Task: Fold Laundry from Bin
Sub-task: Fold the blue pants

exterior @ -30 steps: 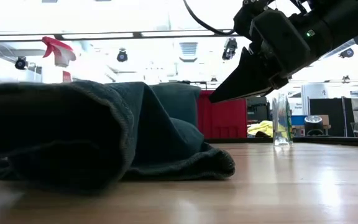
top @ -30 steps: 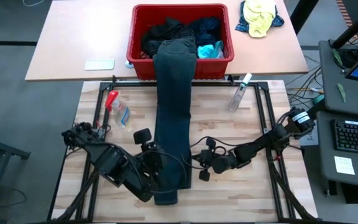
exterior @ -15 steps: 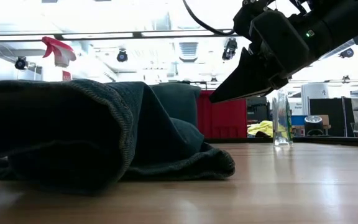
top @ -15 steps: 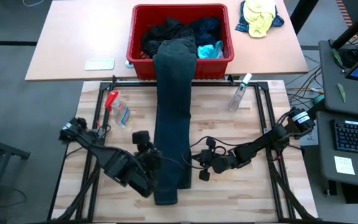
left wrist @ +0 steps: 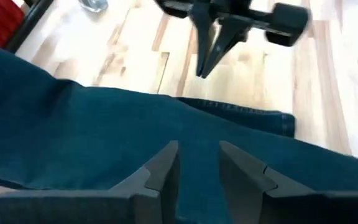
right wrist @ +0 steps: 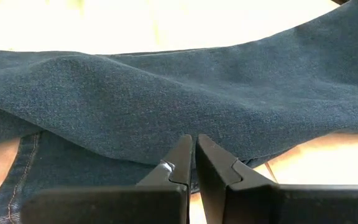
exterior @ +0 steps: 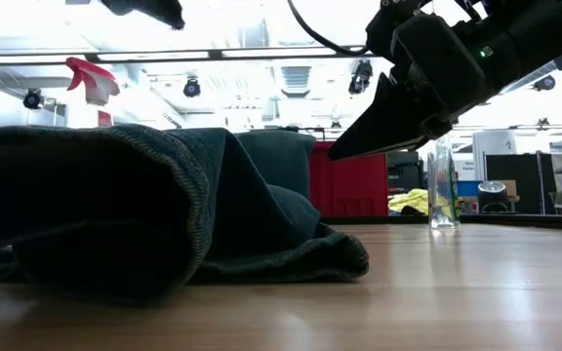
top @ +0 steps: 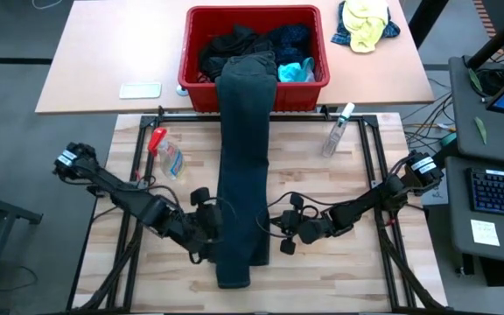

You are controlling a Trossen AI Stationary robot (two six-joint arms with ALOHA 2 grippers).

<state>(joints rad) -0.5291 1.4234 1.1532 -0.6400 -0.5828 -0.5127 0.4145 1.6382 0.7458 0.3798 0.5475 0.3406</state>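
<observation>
Two grippers flank the dark jeans — left gripper slightly spread above the cloth, now drawn outward; right gripper pressed together, unmoved.

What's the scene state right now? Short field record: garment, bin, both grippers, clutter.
garment: dark denim piece draped from the red bin over its front rim and down the wooden table, its free end near the table's front edge
bin: on the far table, more dark and turquoise laundry inside
left gripper: at the garment's left edge, fingers slightly apart, nothing between them
right gripper: shut, empty, just right of the garment
clutter: two spray bottles on the wooden table, yellow-and-blue cloth bundle beside the bin
</observation>
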